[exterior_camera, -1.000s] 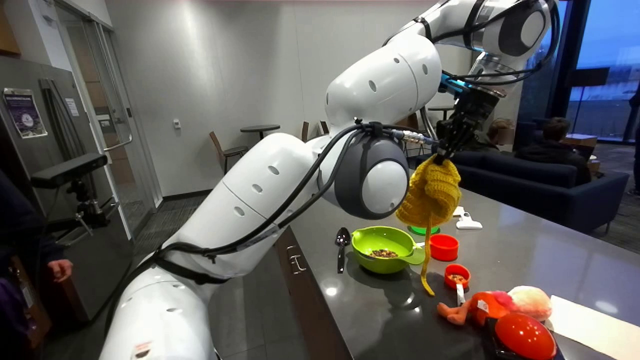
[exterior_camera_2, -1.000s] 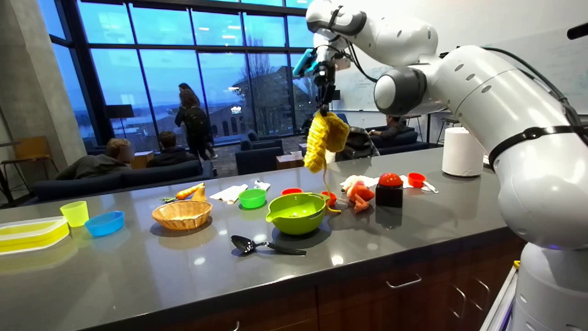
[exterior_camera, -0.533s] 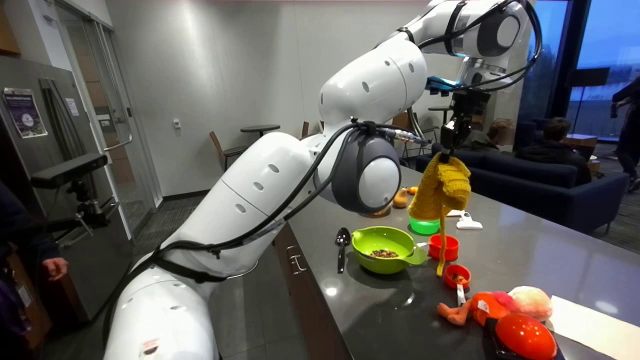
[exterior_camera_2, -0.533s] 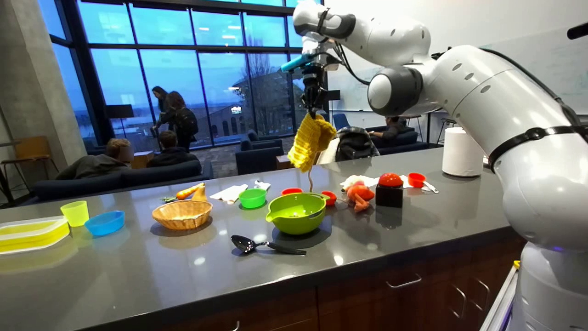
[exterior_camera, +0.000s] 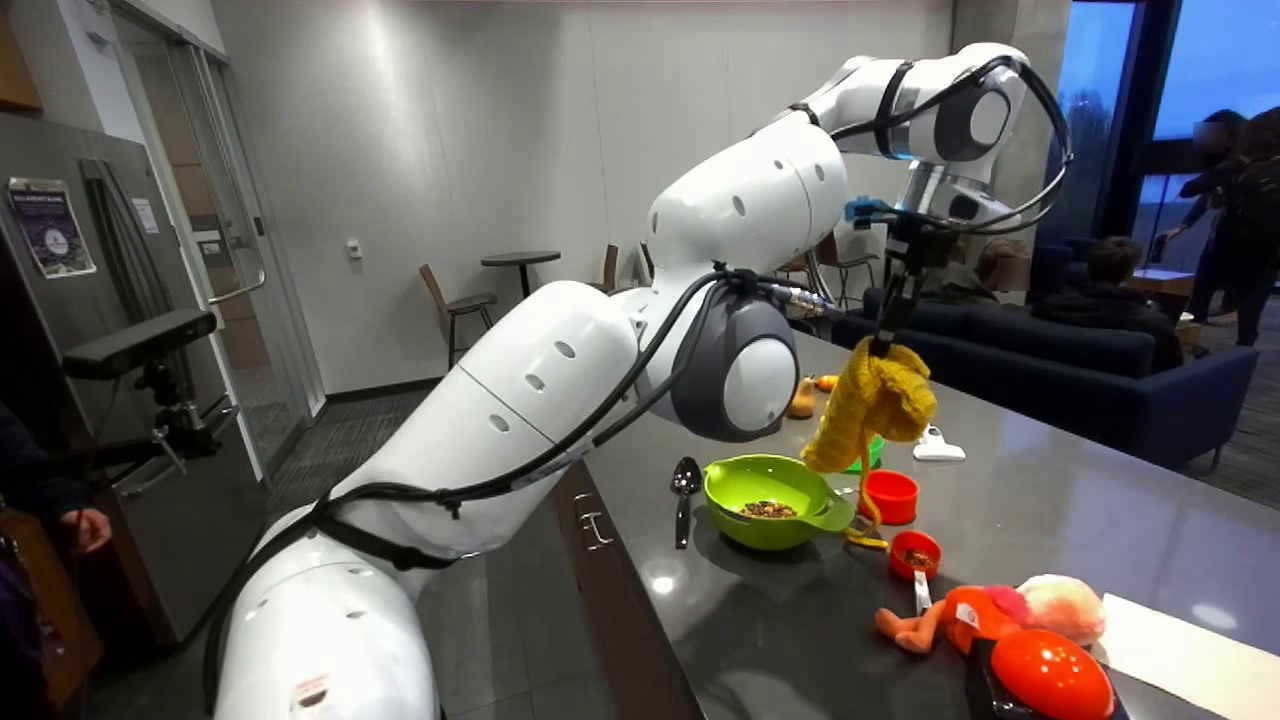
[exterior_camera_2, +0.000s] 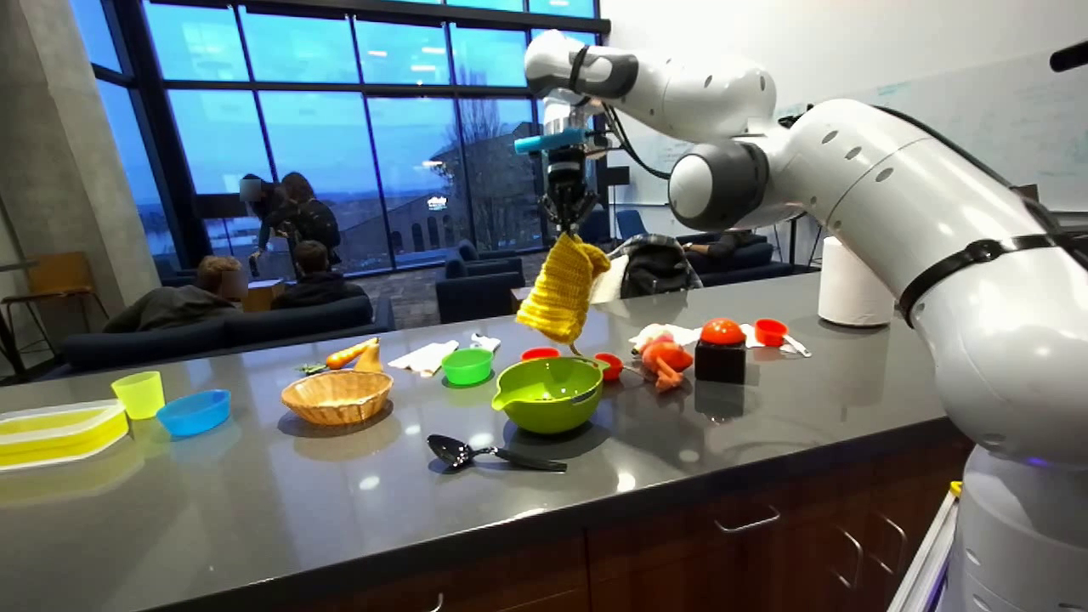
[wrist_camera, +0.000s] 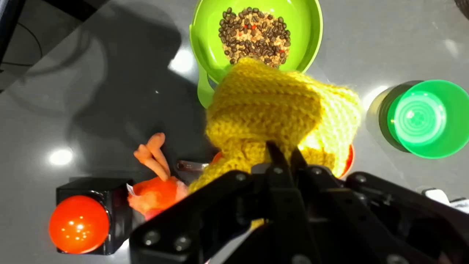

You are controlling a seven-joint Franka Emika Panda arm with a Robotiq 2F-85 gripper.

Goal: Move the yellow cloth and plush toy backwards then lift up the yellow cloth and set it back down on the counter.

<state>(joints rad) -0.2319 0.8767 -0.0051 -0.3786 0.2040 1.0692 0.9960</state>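
The end effector [wrist_camera: 284, 151] pinches the cloth [exterior_camera_2: 558, 291], which hangs above the desk [exterior_camera_2: 297, 501], just beyond the bowl [exterior_camera_2: 548, 416] in an exterior view; the toy [exterior_camera: 984, 610] lies near the bowl. Setting down seems the step in hand: best to carry cloth and dangling yarn [exterior_camera: 866, 488] clear of the bowl and a red cup [exterior_camera: 893, 505] beside it, lower slowly until the cloth goes slack, then release.

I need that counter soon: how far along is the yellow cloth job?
Looks done: the lift, since most of the yellow cloth hangs clear of the counter. The plush toy lies on the counter, but these pictures don't settle whether the backward move happened. In hand: the claw is shut on the cloth. Left: setting the cloth back down and, presumably, letting go.
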